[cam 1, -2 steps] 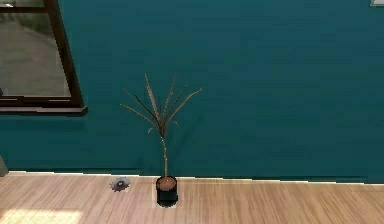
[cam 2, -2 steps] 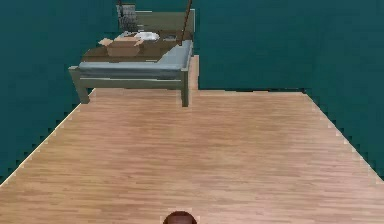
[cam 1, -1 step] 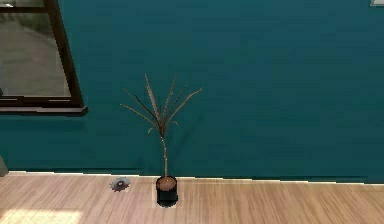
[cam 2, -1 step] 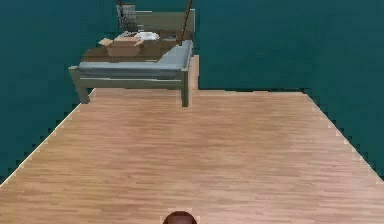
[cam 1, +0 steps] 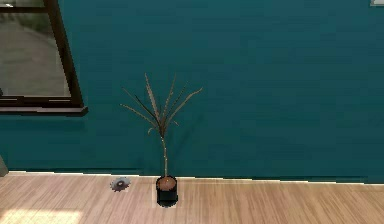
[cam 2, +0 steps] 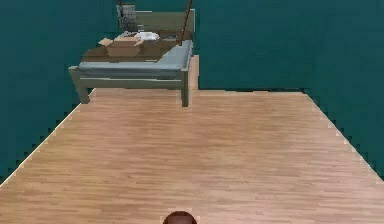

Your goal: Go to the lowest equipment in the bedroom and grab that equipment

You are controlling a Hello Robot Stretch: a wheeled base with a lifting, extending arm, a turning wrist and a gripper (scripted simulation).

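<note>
A small dark grey thing (cam 1: 121,184) lies on the wooden floor at the foot of the teal wall, just left of a potted plant (cam 1: 165,150); its shape is too small to name. In the arm side view a bed (cam 2: 135,68) stands far out against the teal wall, with a brown box-like thing (cam 2: 124,46) and a pale thing (cam 2: 147,37) on its brown cover.
A dark-framed window (cam 1: 35,55) sits at the forward view's upper left. The plant's black pot (cam 1: 166,190) stands close to the wall. Wide wooden floor (cam 2: 190,150) stretches between me and the bed. A round dark brown shape (cam 2: 180,217) shows at the arm side view's bottom edge.
</note>
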